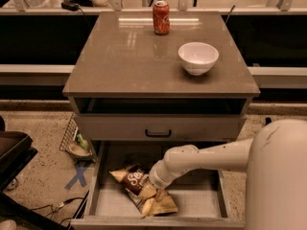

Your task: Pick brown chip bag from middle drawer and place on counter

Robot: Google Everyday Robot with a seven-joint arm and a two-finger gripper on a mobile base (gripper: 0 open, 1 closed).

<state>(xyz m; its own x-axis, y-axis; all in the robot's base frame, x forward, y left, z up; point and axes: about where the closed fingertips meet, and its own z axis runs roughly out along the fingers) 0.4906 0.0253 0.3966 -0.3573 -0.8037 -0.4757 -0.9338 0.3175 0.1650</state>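
Note:
The brown chip bag [135, 184] lies crumpled on the pale floor of the open middle drawer [201, 202], left of centre, with its yellow-tan end toward the front. My gripper [158, 191] reaches down from the white arm into the drawer and sits right on the bag's middle, hiding part of it. The glossy grey-brown counter [124, 56] tops the cabinet above.
A red soda can [161, 17] stands at the counter's back centre. A white bowl [198, 57] sits on its right side. A closed drawer front with a black handle [158, 133] is above the open drawer. A blue X mark [78, 176] and clutter lie on the floor left.

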